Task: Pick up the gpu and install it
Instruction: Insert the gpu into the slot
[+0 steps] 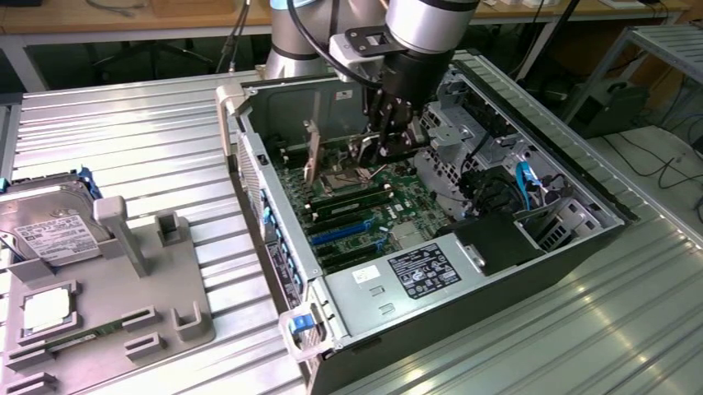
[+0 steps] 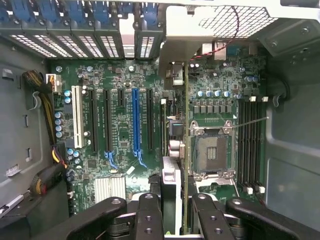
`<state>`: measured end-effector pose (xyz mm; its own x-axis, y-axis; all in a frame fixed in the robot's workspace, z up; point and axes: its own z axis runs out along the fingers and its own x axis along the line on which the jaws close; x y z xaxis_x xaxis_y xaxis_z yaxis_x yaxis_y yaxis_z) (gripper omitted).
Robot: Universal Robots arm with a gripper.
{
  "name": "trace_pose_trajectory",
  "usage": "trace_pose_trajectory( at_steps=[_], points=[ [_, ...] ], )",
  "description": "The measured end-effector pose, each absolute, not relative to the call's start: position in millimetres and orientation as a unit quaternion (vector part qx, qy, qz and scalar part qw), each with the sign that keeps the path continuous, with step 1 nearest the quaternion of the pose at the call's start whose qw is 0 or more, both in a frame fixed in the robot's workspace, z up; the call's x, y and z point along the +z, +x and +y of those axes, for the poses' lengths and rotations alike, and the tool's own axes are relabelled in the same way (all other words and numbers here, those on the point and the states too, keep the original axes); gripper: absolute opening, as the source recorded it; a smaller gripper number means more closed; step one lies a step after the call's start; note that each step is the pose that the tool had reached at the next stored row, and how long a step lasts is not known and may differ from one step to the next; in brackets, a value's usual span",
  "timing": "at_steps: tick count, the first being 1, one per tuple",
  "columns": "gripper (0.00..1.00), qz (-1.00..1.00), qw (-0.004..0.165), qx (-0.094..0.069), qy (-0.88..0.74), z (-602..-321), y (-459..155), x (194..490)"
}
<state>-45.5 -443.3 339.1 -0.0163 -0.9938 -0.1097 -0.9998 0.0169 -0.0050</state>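
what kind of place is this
Probably a robotics lab's PC-assembly bench: a robot arm reaches into an open computer case on a ribbed metal table, beside a hard drive on a grey fixture.

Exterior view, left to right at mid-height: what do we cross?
hard drive → grey holder's tall post → computer case's slotted wall → gripper, shut on the gpu → blue cable

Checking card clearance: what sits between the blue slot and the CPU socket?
Wrist view: a black slot, plus the gpu, edge-on in the claw.
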Motion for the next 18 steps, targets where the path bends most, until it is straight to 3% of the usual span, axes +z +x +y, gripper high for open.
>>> trace_pose_trajectory(
  at_steps=[18],
  points=[
    [0.28,0.712,0.041,0.037,-0.700,-447.0,-50.6,324.4]
  ],
)
